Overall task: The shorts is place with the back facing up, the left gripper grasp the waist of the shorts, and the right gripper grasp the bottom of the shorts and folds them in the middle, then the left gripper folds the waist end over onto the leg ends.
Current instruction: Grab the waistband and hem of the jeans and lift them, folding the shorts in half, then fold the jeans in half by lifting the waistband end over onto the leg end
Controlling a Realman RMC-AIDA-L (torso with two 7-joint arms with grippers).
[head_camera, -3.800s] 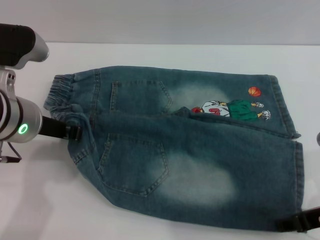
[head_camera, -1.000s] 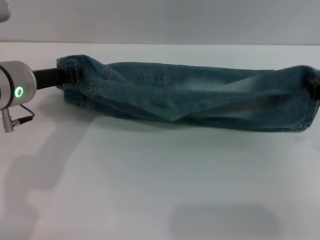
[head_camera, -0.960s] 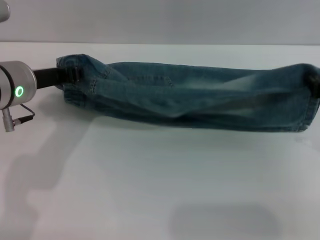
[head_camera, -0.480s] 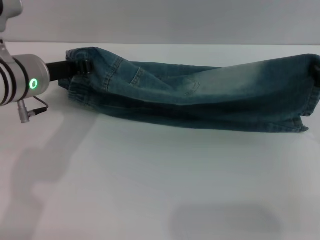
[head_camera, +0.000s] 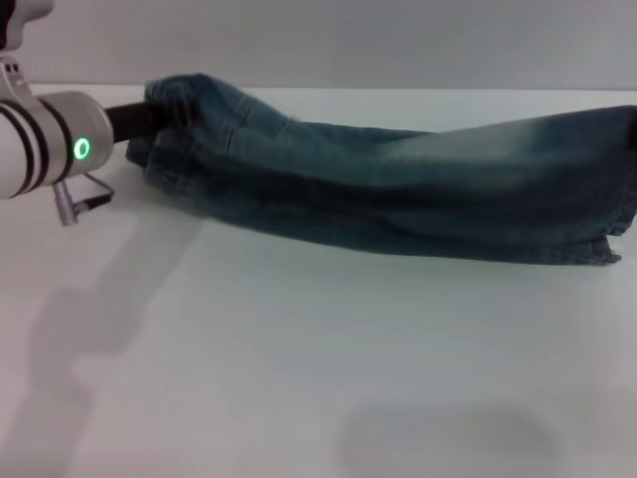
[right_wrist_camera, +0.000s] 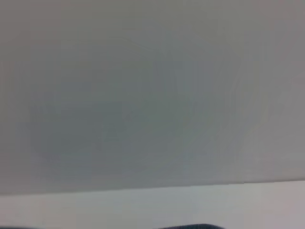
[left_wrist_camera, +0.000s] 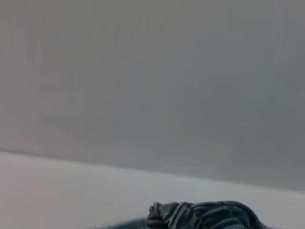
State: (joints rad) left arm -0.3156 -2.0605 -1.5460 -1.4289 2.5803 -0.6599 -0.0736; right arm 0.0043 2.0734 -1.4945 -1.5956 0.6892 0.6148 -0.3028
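Note:
The shorts (head_camera: 398,189) hang as a long folded band of blue denim, stretched left to right above the white table (head_camera: 299,378) in the head view. My left gripper (head_camera: 151,116), on the silver arm with the green ring light (head_camera: 82,149), is shut on the waist of the shorts (head_camera: 184,100) at the left end. The bottom of the shorts (head_camera: 612,179) reaches the picture's right edge, where the right gripper is out of view. In the left wrist view a bunch of gathered denim (left_wrist_camera: 205,214) shows low in the picture. The cartoon print is hidden in the fold.
A plain grey wall (head_camera: 348,40) rises behind the table's far edge. The shadow of the left arm (head_camera: 70,329) falls on the table at the near left. No other object is on the table.
The left gripper has moved back and a little up with the waist. The shorts, flat 3.8 s ago, now hang doubled, and the lower fold has moved farther back.

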